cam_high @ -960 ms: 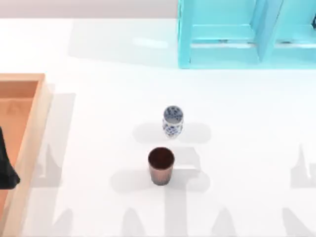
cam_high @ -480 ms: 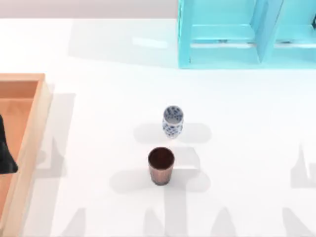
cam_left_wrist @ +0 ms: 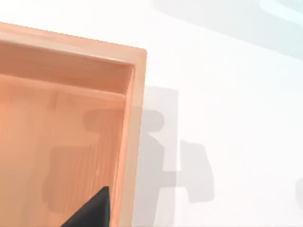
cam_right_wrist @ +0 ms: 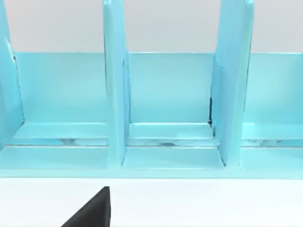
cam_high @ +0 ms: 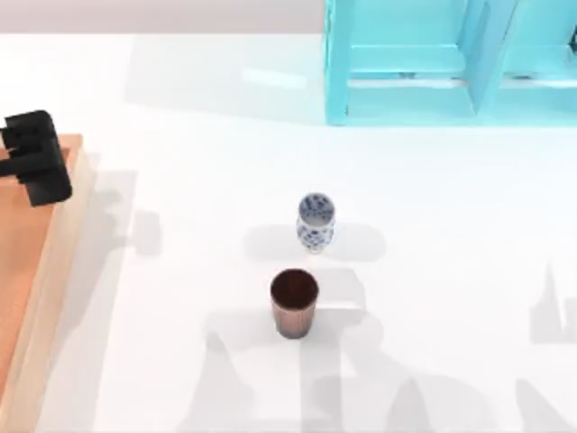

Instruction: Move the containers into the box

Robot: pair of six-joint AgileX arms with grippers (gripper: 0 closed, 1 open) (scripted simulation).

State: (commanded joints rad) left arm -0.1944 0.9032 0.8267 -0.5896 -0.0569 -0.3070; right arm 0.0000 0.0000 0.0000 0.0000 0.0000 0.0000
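While left tool [cam_high: 36, 158] hovers over box [cam_high: 68, 234] corner, grip state unclear, vase [cam_high: 315, 221], cup [cam_high: 294, 303] close together.

White table [cam_high: 433, 225] spreads bright, soft shadows across it. Turquoise shelf unit [cam_high: 451, 63] stands at one o'clock.

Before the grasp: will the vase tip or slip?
The vase stands upright and looks narrow for its height, so a side push would probably tip it. Its rounded, glazed-looking body may slip between fingers. It stands close to the cup, leaving little room.
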